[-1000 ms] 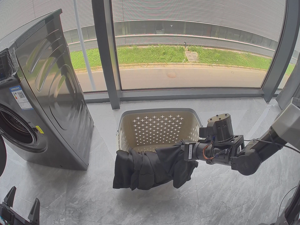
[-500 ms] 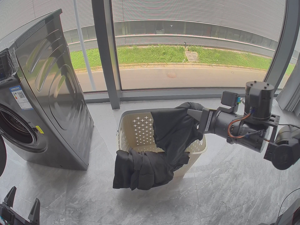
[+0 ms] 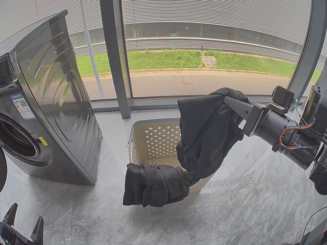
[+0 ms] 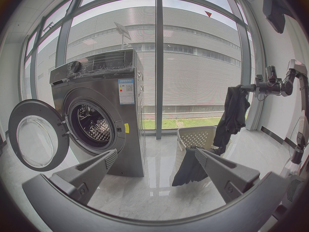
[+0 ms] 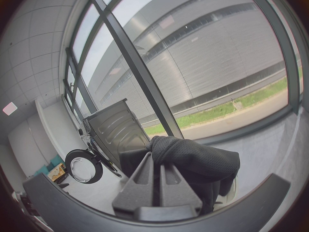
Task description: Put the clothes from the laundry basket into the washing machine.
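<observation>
Item: dark garment (image 3: 207,133); soft, limp, probably light; mesh weave, likely to trail and snag rather than lift clean; best taken at a bunched fold; location: top end raised above the laundry basket (image 3: 150,143), lower end draped over the basket's near rim toward the floor; right fingers (image 3: 238,108) clenched on a gathered fold of the garment; left fingers (image 4: 93,168) spread wide, holding nothing, low, facing the washing machine (image 4: 96,113), its door (image 4: 35,136) open.

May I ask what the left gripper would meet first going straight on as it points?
The left gripper would probably pass between washing machine and laundry basket and meet the window frame first; depth unclear.
</observation>
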Controlling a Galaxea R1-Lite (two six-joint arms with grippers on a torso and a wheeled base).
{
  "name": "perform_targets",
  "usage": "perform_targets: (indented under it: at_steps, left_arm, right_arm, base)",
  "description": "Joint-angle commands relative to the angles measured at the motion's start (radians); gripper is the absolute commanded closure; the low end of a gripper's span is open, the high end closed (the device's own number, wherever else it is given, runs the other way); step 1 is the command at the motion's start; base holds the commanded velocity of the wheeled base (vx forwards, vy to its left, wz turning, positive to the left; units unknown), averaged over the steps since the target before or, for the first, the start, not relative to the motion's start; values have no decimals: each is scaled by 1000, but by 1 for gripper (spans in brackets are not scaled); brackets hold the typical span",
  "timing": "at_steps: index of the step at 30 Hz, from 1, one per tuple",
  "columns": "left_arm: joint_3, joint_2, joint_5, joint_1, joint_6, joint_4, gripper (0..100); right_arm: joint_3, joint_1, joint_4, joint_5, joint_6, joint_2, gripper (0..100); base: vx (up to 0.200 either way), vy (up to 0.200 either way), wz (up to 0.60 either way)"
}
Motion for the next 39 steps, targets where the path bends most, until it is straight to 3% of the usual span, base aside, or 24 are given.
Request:
perform_targets:
  at_steps: [1,4,6,10,12,17,23,39]
  left_arm:
    - [18,-17,5,2,8,0,0]
    - [18,-17,5,0,5,0,0]
    - [18,-17,3,2,2,-1,0]
    - [18,-17,3,0,2,-1,0]
    - [18,-17,3,0,-2,-1,0]
    - [18,-17,3,0,-2,-1,0]
    - [18,-17,3,2,2,-1,0]
    - [18,-17,1,2,0,-1,0]
  right_arm:
    - [43,-14,-53,-4,-40,-18,100]
    - [53,-31,-86,-9,-43,-31,100]
    - [62,-57,-89,-35,-53,-38,100]
    - [114,-114,-93,-46,-132,-43,100]
    - [126,-117,-89,-50,-145,-58,100]
    - [126,-115,-76,-101,-152,-67,100]
    - [120,-115,-77,-102,-172,-72,100]
    - [152,-114,-76,-108,-175,-110,100]
  base:
    - [0,0,0]
    - [-67,0,0]
    - [-200,0,0]
    - [-150,0,0]
    - [0,0,0]
    - [0,0,0]
    - [0,0,0]
    - [0,200,0]
